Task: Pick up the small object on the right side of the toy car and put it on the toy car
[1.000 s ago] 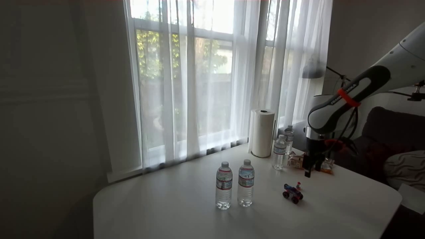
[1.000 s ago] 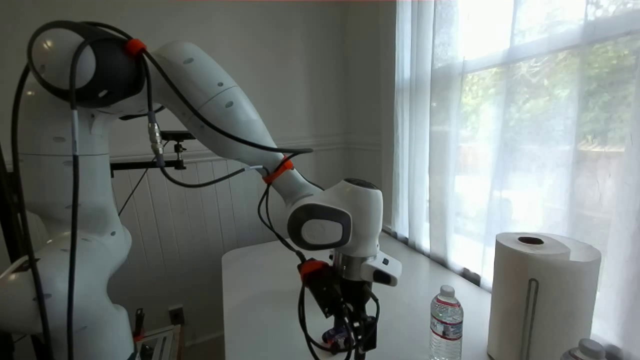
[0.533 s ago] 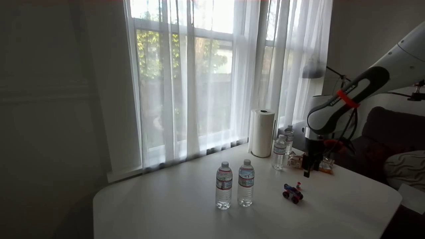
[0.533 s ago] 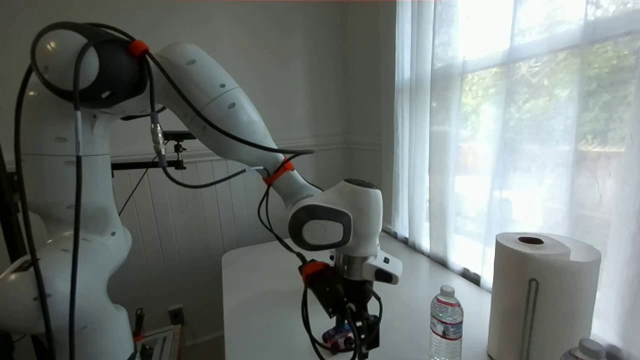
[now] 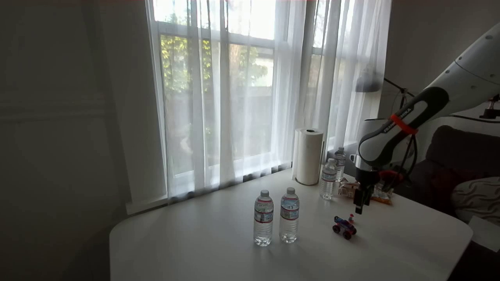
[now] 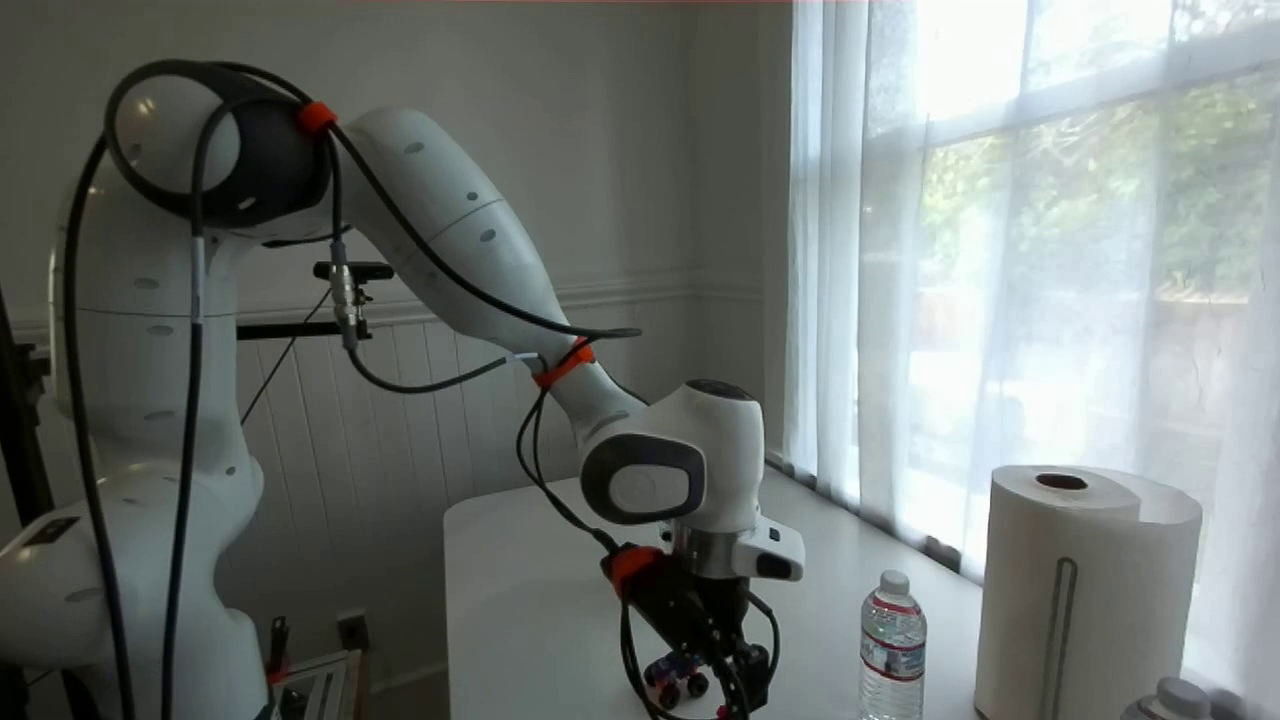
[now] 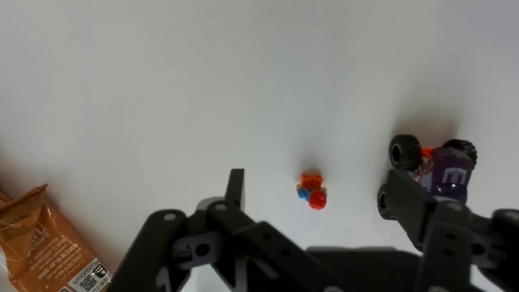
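Two fingers (image 7: 236,187) stand apart over a white worktop (image 7: 162,117); on it, between them in the wrist view, is a figure (image 7: 311,184) with a glossy red head, near the knobbly-tyred toy car (image 7: 448,172), which one finger partly hides. Farther off are ribbed bottles (image 5: 263,226), a paper roll (image 5: 308,158) and a crinkled packet (image 7: 50,243).

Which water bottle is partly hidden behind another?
In an exterior view, the rearmost water bottle: a nearer bottle overlaps it. No other bottle is overlapped.
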Robot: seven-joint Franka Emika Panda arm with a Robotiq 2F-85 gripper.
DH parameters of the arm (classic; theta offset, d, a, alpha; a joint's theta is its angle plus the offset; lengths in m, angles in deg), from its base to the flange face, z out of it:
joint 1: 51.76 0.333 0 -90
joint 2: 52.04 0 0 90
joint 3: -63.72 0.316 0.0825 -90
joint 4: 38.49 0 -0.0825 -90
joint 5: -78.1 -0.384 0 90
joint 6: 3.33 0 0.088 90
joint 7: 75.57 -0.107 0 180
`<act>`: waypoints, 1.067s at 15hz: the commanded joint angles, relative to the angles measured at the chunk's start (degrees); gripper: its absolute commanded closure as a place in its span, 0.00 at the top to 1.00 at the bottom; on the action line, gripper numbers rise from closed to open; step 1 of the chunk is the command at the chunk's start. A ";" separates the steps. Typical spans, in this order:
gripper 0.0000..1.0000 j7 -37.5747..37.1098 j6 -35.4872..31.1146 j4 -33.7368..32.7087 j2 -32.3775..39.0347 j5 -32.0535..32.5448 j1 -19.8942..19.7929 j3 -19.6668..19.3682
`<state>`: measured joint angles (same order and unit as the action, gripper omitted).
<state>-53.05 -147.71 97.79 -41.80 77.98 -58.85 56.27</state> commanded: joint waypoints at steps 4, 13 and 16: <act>0.77 3.80 -5.71 -0.83 3.54 -2.13 -2.35 2.67; 0.50 5.59 -8.47 -1.93 6.11 -3.32 -4.05 5.78; 0.28 5.67 -8.24 -2.48 6.65 -2.96 -4.29 5.99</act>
<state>-49.12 -155.26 96.21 -36.17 75.92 -61.67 61.04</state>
